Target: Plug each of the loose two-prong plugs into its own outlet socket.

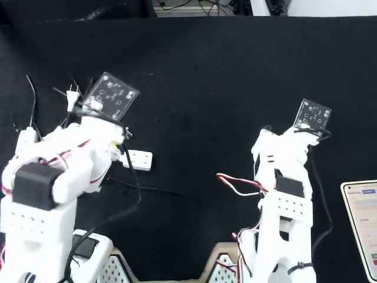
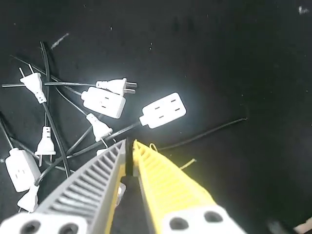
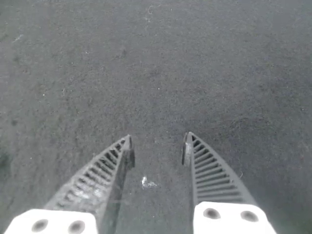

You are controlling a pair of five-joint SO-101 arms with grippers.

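The left gripper hovered over a tangle of cords, its grey and yellow fingers pinched almost together with nothing visibly between them. Just past the tips lay a white outlet socket on a black cord. A second socket lay just beside a 2-prong plug, with a third socket and another loose plug nearby. From the high view this pile sat near 9 o'clock on the black table. The right gripper, toward 3 o'clock, held its fingers partly apart over bare cloth, gripping nothing. A lit screen lay at the 4 o'clock edge.
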